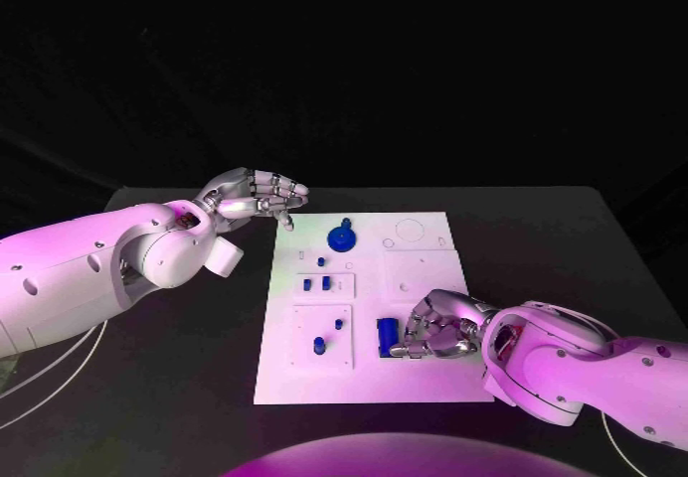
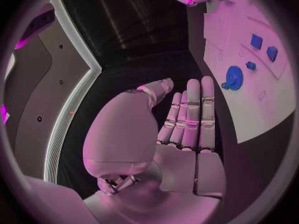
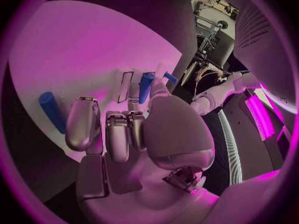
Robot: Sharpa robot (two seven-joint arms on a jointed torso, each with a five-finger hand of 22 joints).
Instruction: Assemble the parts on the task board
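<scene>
Right hand (image 1: 437, 328) curled over task board (image 1: 430, 383)

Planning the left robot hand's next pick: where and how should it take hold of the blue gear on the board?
Probably by the rim of the blue gear, coming from above. It lies flat on the board, a thin disc with a small knob, so its sides are the graspable part. The left robot hand, beside the board's far corner, is nearest.

A black table (image 1: 172, 397) lies under everything in view.
</scene>
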